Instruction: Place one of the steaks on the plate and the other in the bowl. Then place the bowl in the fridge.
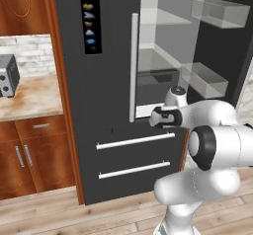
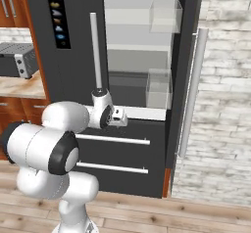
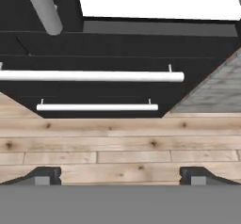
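With the jaws (image 3: 120, 175) spread wide and nothing held, the fridge's (image 1: 94, 105) open door (image 2: 188, 80), well off to the right, is not close enough to be struck; the red bowl cannot be confirmed inside.

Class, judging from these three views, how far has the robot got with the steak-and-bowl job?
Done: the fridge has its right door open. In hand: nothing, the end effector is open, facing the drawers. No bowl sits on the visible shelves, so whether it's stored is unclear.

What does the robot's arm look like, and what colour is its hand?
The arm is glossy white, made of fat rounded tube sections with dark black rings at the joints. The gripper has two small dark grey finger tips. No cables or markings show.
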